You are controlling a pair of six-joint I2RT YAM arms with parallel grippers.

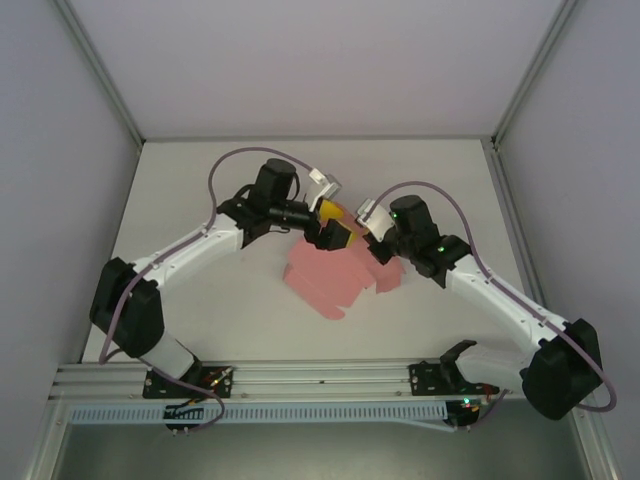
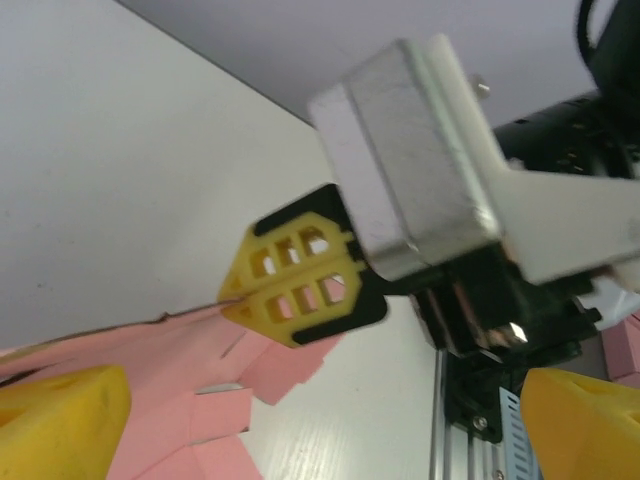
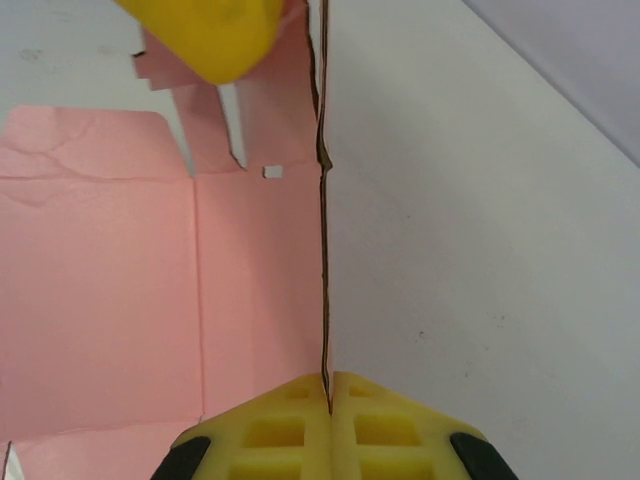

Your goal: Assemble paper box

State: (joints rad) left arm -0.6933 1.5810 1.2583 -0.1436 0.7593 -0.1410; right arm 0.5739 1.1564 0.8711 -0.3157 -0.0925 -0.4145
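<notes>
Unassembled paper box [image 1: 325,282], plain matte pink card, a die-cut sheet with creased panels and small notched flaps, lying mostly flat at mid-desk [image 1: 190,190], one panel raised upright and seen edge-on, its edge pinched between the closed fingers of the right tool [image 3: 328,385]

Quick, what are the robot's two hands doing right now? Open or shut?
Left gripper: open, jaws wide apart.
Right gripper: shut, jaws pinching an edge of the pink paper box.
</notes>
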